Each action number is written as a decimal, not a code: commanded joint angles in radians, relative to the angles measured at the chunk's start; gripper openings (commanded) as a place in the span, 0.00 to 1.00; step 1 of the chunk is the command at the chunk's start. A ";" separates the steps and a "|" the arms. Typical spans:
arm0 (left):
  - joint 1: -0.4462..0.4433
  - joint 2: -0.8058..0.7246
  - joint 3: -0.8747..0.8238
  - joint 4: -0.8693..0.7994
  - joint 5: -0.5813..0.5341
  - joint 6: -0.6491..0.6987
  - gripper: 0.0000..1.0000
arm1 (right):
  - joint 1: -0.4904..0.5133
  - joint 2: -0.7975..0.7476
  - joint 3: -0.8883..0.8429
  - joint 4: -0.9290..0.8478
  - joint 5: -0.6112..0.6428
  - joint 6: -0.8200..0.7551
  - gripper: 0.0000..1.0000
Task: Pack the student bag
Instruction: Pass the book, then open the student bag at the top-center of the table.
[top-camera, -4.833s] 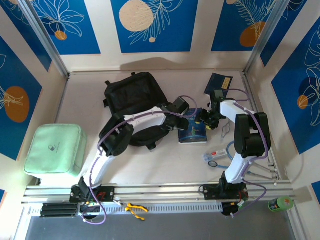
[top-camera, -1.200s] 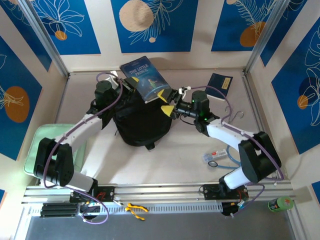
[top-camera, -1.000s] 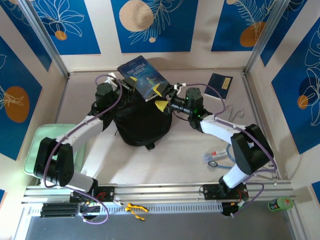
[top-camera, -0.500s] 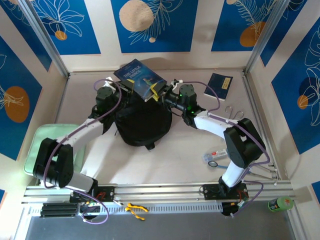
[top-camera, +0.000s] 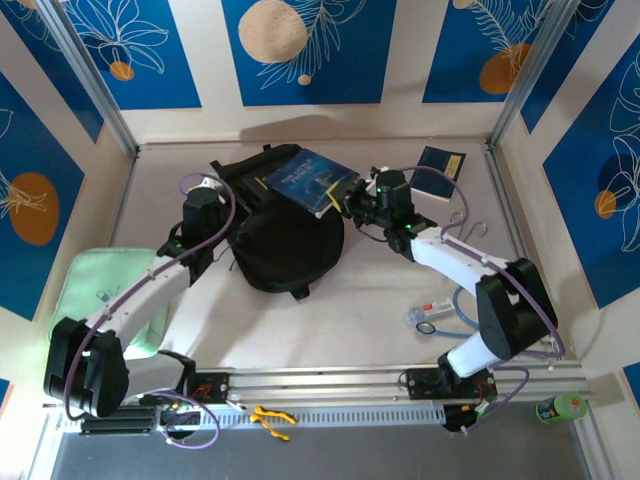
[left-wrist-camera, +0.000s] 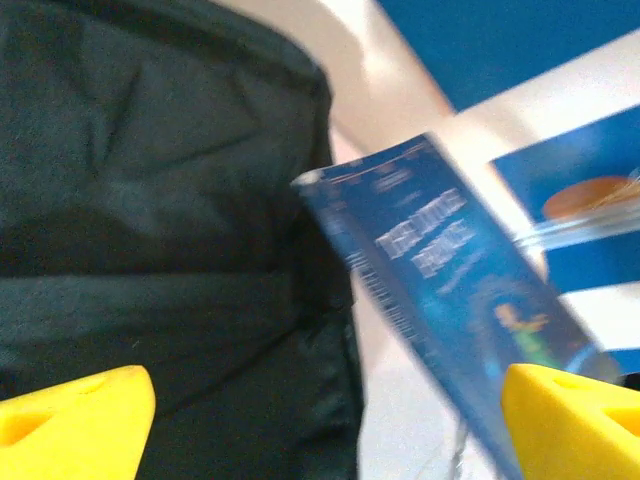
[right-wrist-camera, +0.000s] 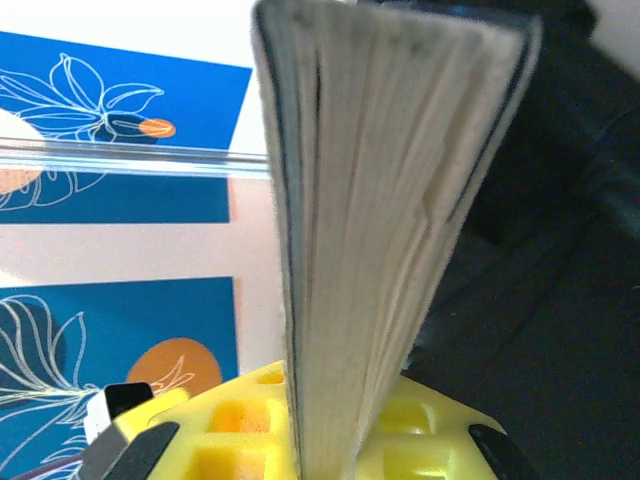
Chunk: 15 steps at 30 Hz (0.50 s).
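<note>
Cream walls (top-camera: 405, 60) with blue leaf-patterned panels (top-camera: 340, 60) enclose a pale tabletop (top-camera: 330, 320).

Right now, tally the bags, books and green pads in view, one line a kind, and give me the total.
Bags: 1, the black student bag.
Books: 2, the blue book gripped by the right gripper, and the dark blue booklet lying on the table.
Green pads: 1, the pale green pad.
Total: 4
</note>
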<state>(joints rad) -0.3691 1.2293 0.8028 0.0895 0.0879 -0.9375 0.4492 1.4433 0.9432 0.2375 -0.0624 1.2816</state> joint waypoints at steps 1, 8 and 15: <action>-0.022 0.026 0.017 -0.164 0.131 0.279 0.91 | -0.028 -0.095 -0.019 -0.092 0.045 -0.131 0.00; -0.144 0.093 0.179 -0.500 0.051 0.792 1.00 | -0.122 -0.203 -0.086 -0.223 0.048 -0.173 0.00; -0.226 0.164 0.293 -0.793 0.033 1.157 0.97 | -0.208 -0.253 -0.133 -0.275 0.019 -0.177 0.00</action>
<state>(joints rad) -0.5781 1.3529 1.0534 -0.5072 0.1436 -0.0216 0.2611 1.2316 0.8188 -0.0490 -0.0261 1.1290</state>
